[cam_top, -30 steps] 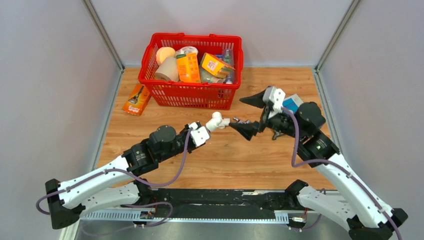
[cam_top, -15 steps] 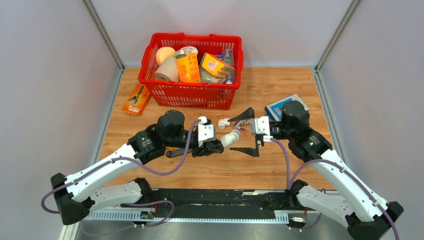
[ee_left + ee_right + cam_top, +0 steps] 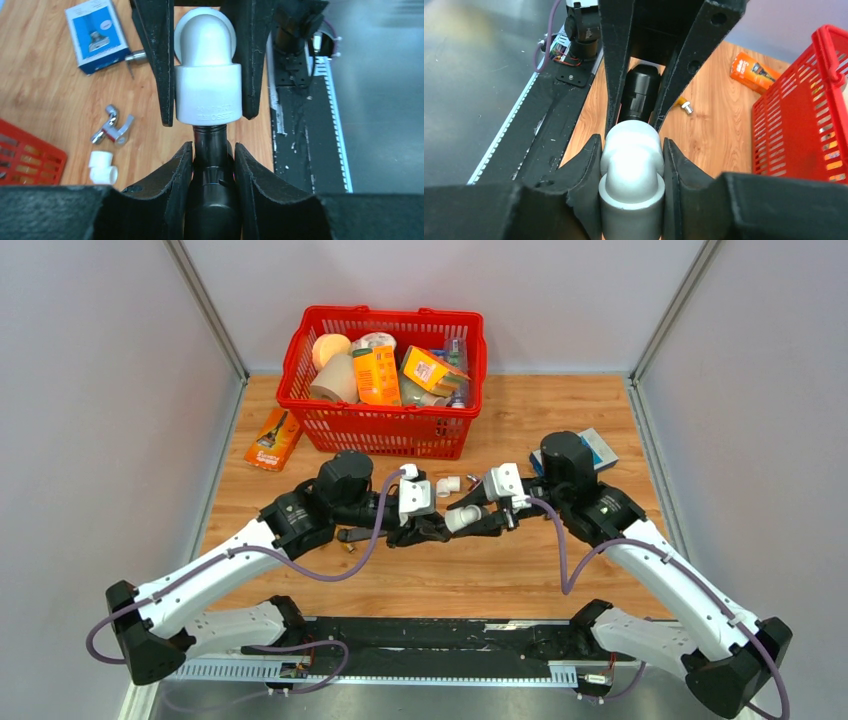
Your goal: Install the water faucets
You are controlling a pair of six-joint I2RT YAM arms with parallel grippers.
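The left gripper (image 3: pixel 213 152) was closed around the dark faucet (image 3: pixel 212 200), its 2 fingers pressed against either side of the barrel just behind the threaded end. That thread entered the collar of a white elbow fitting (image 3: pixel 207 92), and the right gripper (image 3: pixel 631 147) was clamped on the elbow's bend, a pad touching each side. The 2 grippers met tip to tip over the middle of the wooden table (image 3: pixel 450 580). On the boards beyond lay a chrome tap (image 3: pixel 112 127), another small white elbow (image 3: pixel 102 167) and a blue box (image 3: pixel 97 32). A red basket (image 3: pixel 385 425) stood at the far edge with an orange packet (image 3: pixel 272 440) beside it.
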